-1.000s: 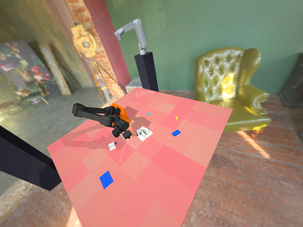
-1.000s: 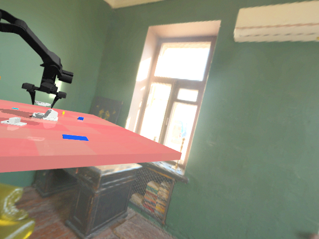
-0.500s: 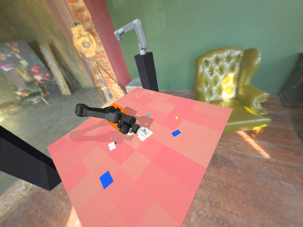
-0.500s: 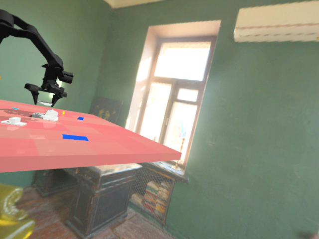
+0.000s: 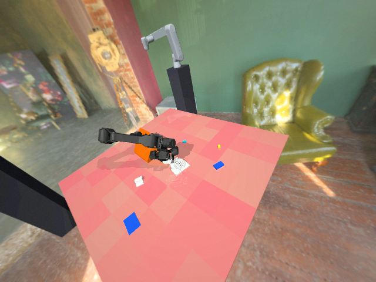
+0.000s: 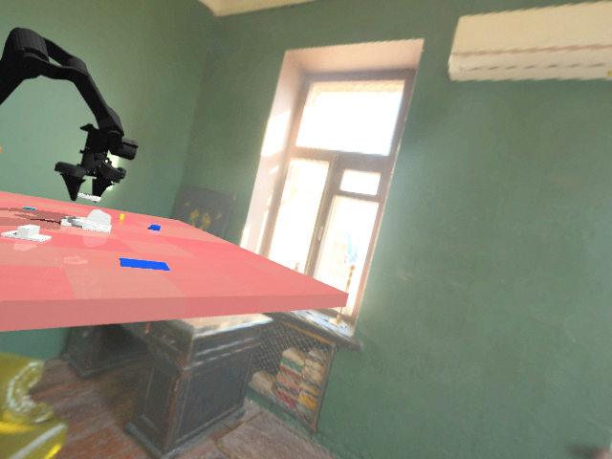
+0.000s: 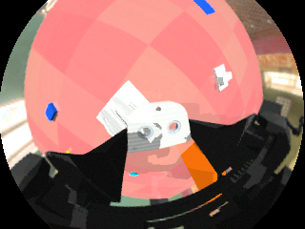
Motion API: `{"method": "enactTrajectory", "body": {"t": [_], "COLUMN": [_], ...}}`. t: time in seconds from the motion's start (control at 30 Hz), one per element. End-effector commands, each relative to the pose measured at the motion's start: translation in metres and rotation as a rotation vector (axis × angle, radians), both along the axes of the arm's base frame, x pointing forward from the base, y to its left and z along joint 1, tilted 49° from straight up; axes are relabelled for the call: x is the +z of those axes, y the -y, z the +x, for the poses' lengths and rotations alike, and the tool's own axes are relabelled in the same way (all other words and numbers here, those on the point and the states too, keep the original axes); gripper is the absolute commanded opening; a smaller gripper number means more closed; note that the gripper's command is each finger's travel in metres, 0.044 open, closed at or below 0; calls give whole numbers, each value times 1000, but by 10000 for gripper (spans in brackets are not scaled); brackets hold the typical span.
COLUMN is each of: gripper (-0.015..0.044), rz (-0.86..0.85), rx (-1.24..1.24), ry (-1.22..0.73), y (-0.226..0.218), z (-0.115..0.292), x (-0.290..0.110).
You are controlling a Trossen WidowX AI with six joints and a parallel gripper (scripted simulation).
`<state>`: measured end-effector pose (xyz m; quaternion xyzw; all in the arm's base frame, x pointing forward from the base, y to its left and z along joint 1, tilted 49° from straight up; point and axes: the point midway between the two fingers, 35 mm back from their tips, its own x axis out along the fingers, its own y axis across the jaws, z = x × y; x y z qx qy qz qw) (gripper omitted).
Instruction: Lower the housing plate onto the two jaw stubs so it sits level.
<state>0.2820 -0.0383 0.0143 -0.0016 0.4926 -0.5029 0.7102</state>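
Top view, left to right: you have a flat blue square point(image 5: 131, 223) point(image 6: 143, 264) point(image 7: 205, 6) at left, cut off by the wrist view's edge. Next, a small white stepped part point(image 5: 138, 181) point(image 6: 27, 232) point(image 7: 221, 78), then an orange block point(image 5: 142, 152) point(image 7: 200, 167), partly behind the black arm. Your gripper point(image 5: 167, 160) point(image 6: 86, 196) point(image 7: 156, 126) pinches the white two-holed housing plate point(image 5: 166, 161) point(image 6: 90, 197) point(image 7: 159, 122), raised above the table; from the top, you see just a sliver of it. Just beside it in that view sits the white base assembly point(image 5: 180, 165) point(image 6: 97, 222) point(image 7: 121, 107); the plate overlaps its corner in the wrist view, and you can't make out the jaw stubs. Farther right: a tiny cyan piece point(image 5: 184, 141) point(image 6: 29, 208) point(image 7: 133, 174), a blue block point(image 5: 218, 165) point(image 6: 154, 227) point(image 7: 50, 112), and a small yellow piece point(image 5: 218, 146) point(image 6: 121, 216), barely discernible from the wrist.
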Motion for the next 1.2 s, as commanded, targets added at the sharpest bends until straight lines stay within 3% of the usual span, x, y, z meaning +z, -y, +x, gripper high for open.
{"method": "enactTrajectory", "body": {"t": [0.0, 0.53, 1.17], "gripper": [351, 351, 351], "rz": [-11, -52, -52], "rx": [89, 426, 430], "ry": [-82, -437, -441], "y": [-8, -36, -36], "z": [1, -4, -4], "x": [-7, -39, -40]}}
